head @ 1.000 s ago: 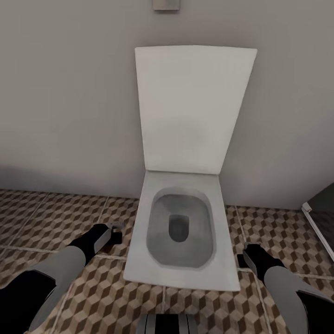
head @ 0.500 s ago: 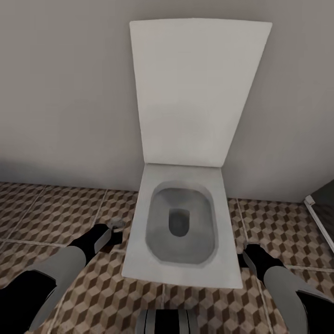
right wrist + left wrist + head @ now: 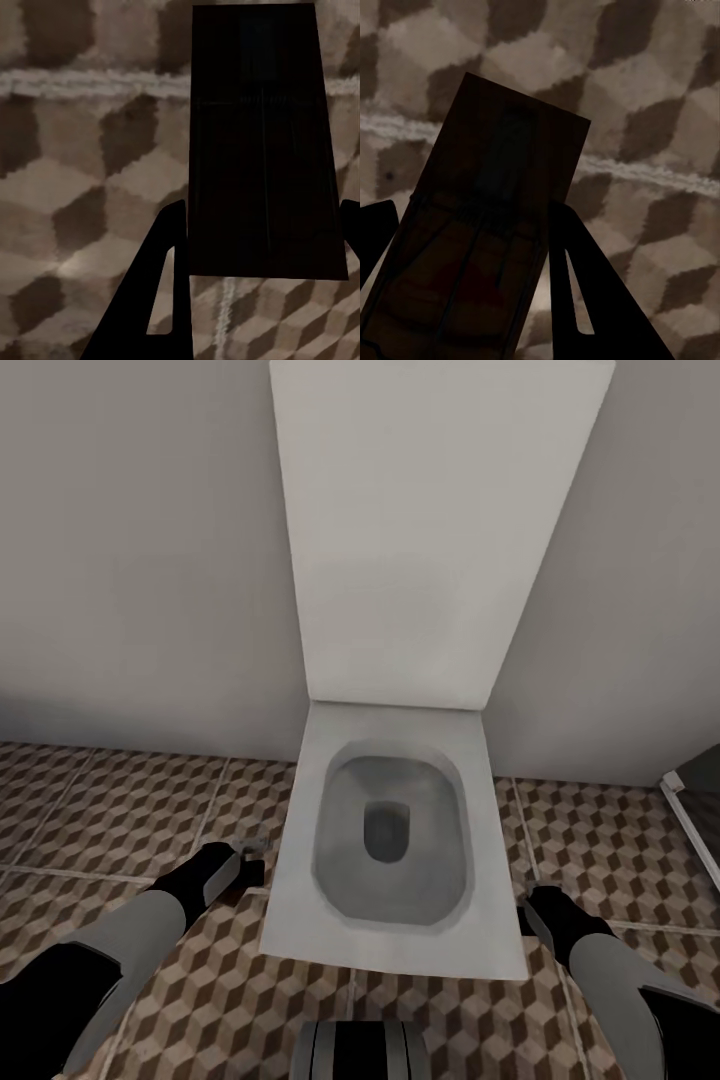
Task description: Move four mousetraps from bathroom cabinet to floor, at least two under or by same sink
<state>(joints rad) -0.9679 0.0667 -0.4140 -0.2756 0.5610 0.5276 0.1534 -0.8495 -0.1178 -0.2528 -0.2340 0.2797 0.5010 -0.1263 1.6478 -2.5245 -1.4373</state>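
We face a white toilet [image 3: 392, 840] at twelve o'clock, its lid [image 3: 420, 530] raised against the grey wall [image 3: 130, 560], blocking the way ahead. Our left gripper [image 3: 248, 857] hangs at nine o'clock of the bowl, its fingers [image 3: 585, 277] pinching a dark mousetrap [image 3: 487, 232] above the bathroom floor [image 3: 120, 810]. Our right gripper [image 3: 524, 916] hangs at four o'clock of the bowl, its fingers [image 3: 161, 292] clamped on a second mousetrap [image 3: 262, 142] over a grout line. At three o'clock a dark door frame [image 3: 690, 820] edges the tiles.
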